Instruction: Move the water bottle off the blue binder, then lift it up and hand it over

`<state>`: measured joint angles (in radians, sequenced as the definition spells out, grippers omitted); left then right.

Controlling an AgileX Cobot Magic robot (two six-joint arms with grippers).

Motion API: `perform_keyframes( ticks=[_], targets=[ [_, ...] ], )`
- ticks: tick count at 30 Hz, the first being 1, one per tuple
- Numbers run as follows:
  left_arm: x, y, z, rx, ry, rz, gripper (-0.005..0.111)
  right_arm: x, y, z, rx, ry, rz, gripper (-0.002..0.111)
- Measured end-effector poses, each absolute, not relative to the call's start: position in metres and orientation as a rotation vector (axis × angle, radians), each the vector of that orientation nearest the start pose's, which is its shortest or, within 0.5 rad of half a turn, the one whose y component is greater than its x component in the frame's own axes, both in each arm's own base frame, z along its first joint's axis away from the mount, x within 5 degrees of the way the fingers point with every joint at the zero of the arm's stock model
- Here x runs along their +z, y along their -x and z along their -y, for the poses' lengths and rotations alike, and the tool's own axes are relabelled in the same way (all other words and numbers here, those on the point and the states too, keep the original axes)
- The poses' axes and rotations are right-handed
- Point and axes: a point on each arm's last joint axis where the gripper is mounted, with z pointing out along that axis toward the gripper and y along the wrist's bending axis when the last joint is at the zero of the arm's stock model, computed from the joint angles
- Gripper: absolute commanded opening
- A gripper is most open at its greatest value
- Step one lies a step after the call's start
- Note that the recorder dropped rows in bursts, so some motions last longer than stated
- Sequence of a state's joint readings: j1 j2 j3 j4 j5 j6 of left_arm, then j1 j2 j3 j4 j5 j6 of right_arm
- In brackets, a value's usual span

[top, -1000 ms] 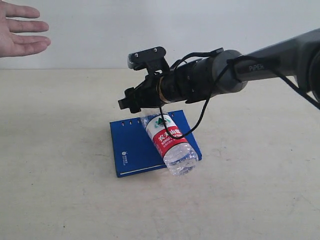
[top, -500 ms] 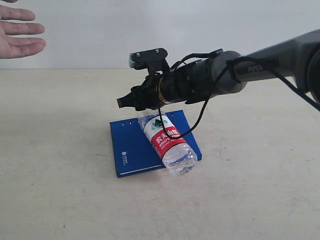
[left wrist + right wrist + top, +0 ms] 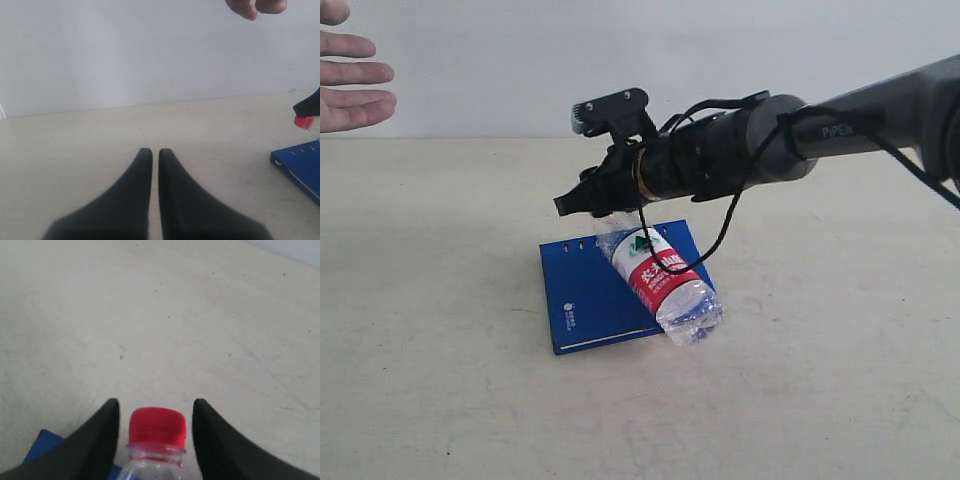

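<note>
Two risks: your right gripper (image 3: 156, 405) straddles the red screw cap (image 3: 157, 426), jaws apart, gaps showing.
Close off-centre and the small clear plastic water bottle (image 3: 660, 275), lying slantwise on the flat deep-blue binder (image 3: 585, 295), base overhanging its edge, may skid or drag the binder. Your left gripper (image 3: 155, 152) sits pressed together, well apart; a person's open hand (image 3: 350, 82) waits beyond, nothing between.

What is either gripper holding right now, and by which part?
Left gripper is shut on nothing. Right gripper straddles the water bottle's red cap with gaps showing; whether it grips lower down cannot be told.
</note>
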<state>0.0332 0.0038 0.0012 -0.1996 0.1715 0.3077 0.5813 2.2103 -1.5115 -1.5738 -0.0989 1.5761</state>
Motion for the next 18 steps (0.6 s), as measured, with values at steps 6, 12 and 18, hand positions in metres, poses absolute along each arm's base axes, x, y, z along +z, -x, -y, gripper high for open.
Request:
perform_keyframes(
  ticks=[6,12,18],
  targets=[
    [0.197,-0.057,0.001,0.082,-0.09,-1.655,0.004,0.198,-0.405,-0.27,0.372,0.665,-1.994,0.062],
    [0.197,-0.057,0.001,0.082,-0.09,-1.655,0.004,0.203,-0.394,-0.28,0.582,0.687,-2.028,0.062],
    [0.197,-0.057,0.001,0.082,-0.09,-1.655,0.004,0.224,-0.38,-0.286,0.711,0.792,-1.977,0.062]
  ],
)
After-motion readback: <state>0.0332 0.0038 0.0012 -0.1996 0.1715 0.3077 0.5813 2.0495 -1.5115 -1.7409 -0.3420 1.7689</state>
